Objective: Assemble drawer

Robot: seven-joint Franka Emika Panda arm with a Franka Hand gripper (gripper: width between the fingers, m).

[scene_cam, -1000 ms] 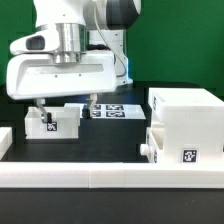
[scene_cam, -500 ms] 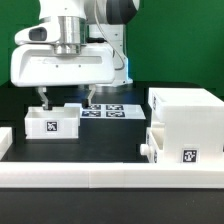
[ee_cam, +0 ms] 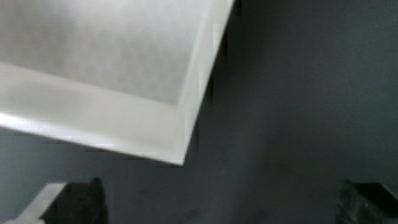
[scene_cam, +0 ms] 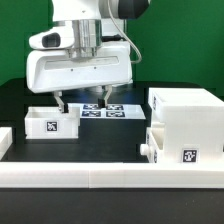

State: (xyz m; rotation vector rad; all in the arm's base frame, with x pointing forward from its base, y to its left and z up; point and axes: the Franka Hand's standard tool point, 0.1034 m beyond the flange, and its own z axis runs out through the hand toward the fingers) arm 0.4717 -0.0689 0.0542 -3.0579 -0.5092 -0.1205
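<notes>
A small white open-top tray (scene_cam: 52,122) with a square tag on its front stands on the black table at the exterior view's left. My gripper (scene_cam: 82,102) hangs open and empty just in front of its right front corner, one finger (scene_cam: 60,100) near the tray's front wall, the other over the bare table. In the wrist view a corner of the tray (ee_cam: 107,80) shows beside the gripper (ee_cam: 222,205), and nothing lies between the dark fingers (ee_cam: 71,202). The tall boxy housing (scene_cam: 188,110) stands at the right with a second tray (scene_cam: 180,148) in its lower front.
The marker board (scene_cam: 108,112) lies flat behind the tray, beyond the gripper. A low white border rail (scene_cam: 90,176) runs along the front edge and rises at the far left (scene_cam: 5,140).
The arm has moved toward the exterior view's right, so the fingers have gone from straddling the left tray to its right front corner. The tray has stayed put.
</notes>
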